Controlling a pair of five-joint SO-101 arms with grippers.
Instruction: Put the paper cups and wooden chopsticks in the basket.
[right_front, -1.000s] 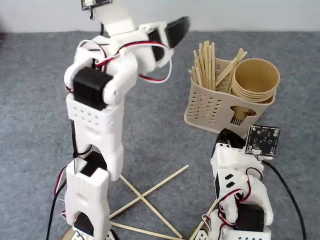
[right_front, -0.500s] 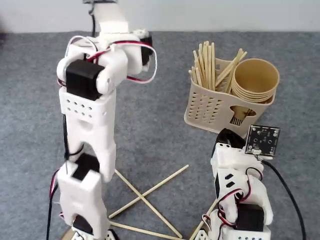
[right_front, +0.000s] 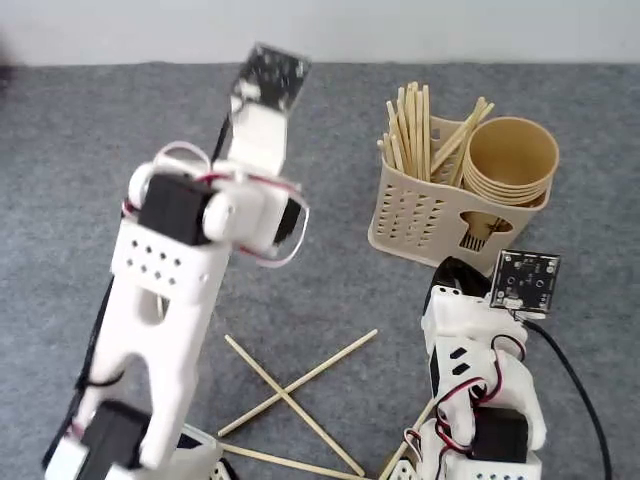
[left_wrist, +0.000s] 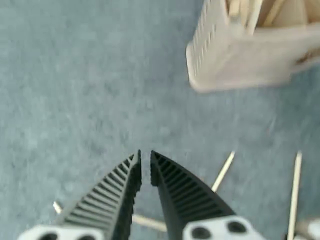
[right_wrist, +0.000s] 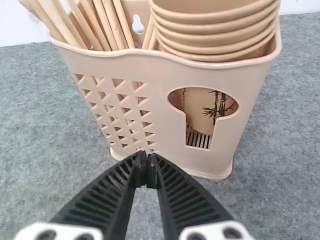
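The beige basket (right_front: 425, 225) stands at the back right of the grey mat. It holds a stack of paper cups (right_front: 512, 160) and a bundle of wooden chopsticks (right_front: 415, 115). Several loose chopsticks (right_front: 297, 385) lie crossed on the mat near the arm bases. My left gripper (left_wrist: 145, 156) hangs slightly open and empty above the mat, short of loose chopsticks (left_wrist: 223, 171), with the basket (left_wrist: 240, 57) beyond it. My right gripper (right_wrist: 146, 169) is shut and empty, close to the basket (right_wrist: 165, 85) wall, below the cups (right_wrist: 215, 25) and chopsticks (right_wrist: 85, 20).
The left arm (right_front: 190, 260) leans over the mat's left half and hides part of it. The right arm (right_front: 480, 370) sits folded at the front right, just in front of the basket. Open mat lies between the arms and behind the basket.
The left arm has swung down and back from its raised pose near the basket, so its wrist now points at the mat. The right arm has not moved.
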